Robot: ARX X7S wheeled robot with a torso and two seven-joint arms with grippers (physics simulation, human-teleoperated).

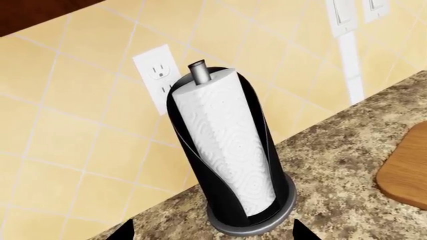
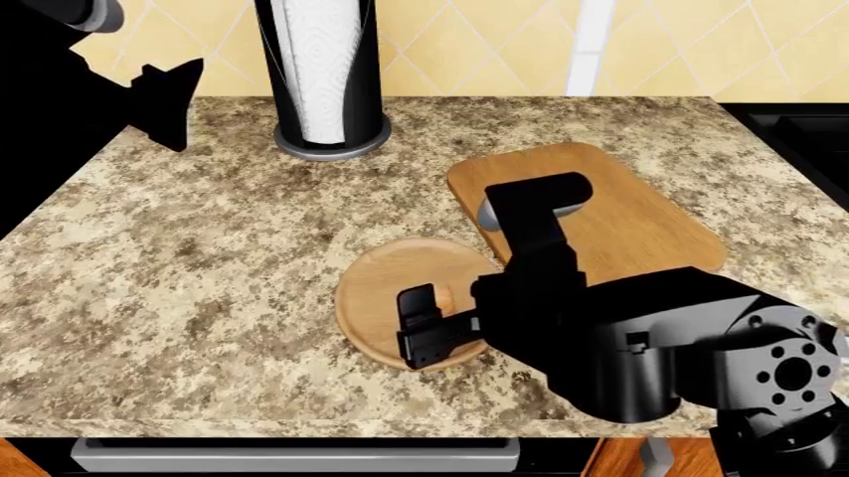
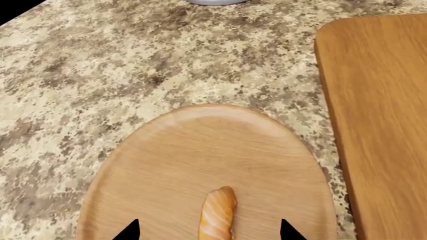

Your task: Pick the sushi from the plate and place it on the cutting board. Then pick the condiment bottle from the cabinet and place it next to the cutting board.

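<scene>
A: We see the sushi (image 3: 217,214) as a small orange-tan finger with pale stripes, lying on the round light-wood plate (image 3: 173,165).

B: Our right gripper (image 3: 208,231) is spread wide around it, holding nothing. Our right wrist view shows the sushi best; our head view shows only part of it.

A: Our left gripper (image 1: 210,232) looks open too, facing the paper towel holder (image 1: 230,150).

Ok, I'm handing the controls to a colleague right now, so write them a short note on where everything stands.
Right gripper: open, low over the plate, fingertips either side of the sushi, not gripping.
Left gripper: raised at the back of the counter, facing the paper-towel holder; open or shut unclear.
Cutting board: bare, beside the plate.
Condiment bottle: not in view.
Done: nothing yet.
Left: sushi to the board, then the bottle beside the board.
</scene>
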